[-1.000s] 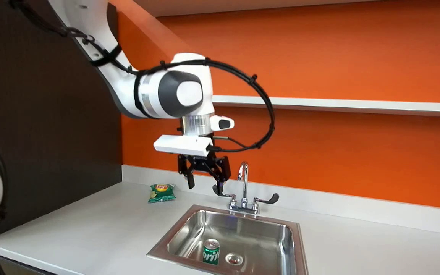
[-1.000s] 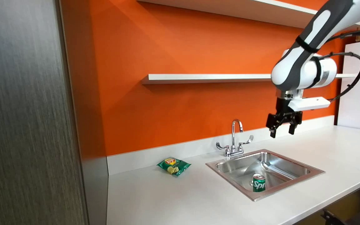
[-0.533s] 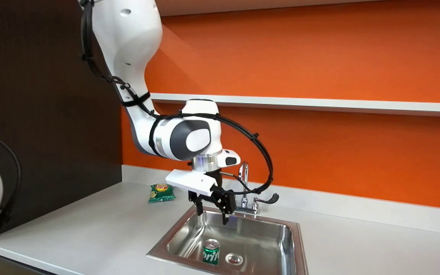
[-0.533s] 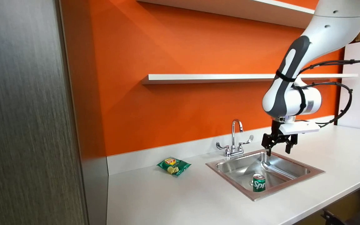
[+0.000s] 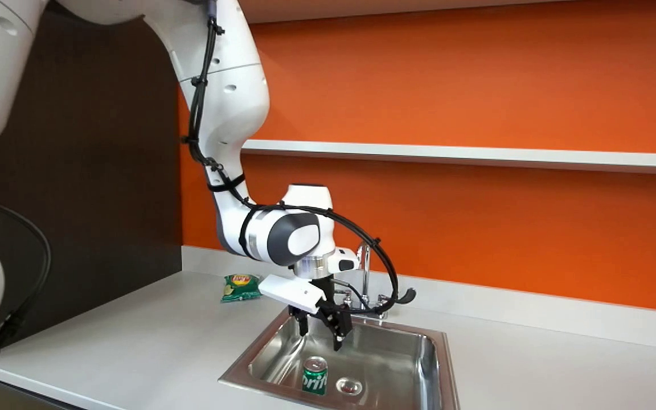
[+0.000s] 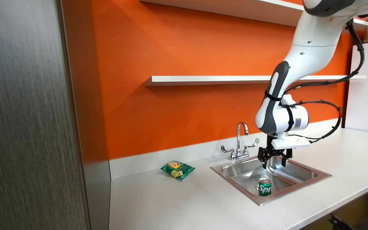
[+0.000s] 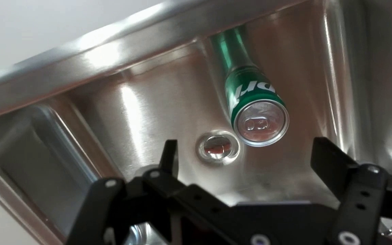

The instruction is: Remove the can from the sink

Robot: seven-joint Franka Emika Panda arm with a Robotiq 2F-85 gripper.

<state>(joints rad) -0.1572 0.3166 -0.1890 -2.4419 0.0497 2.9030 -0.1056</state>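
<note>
The green can (image 5: 315, 376) with a silver top stands upright on the floor of the steel sink (image 5: 445, 364), beside the round drain (image 5: 349, 386). In an exterior view it is near the sink's front edge (image 6: 264, 187). My gripper (image 5: 320, 338) is open and empty, pointing down over the back part of the sink, above and behind the can; it also shows in an exterior view (image 6: 274, 165). In the wrist view the can (image 7: 250, 90) lies beyond the gripper (image 7: 247, 151), its lid between the lines of the two spread fingers and apart from them.
The chrome faucet (image 6: 239, 140) stands at the sink's back edge, close to the arm. A green and yellow chip bag (image 6: 177, 170) lies on the white counter (image 5: 134, 330). A white shelf (image 6: 209, 80) runs along the orange wall. A dark panel (image 5: 77, 188) stands at the side.
My gripper has come down from above the counter to low over the sink, moving a little toward the can. It stays open. The can, faucet and chip bag have not moved.
</note>
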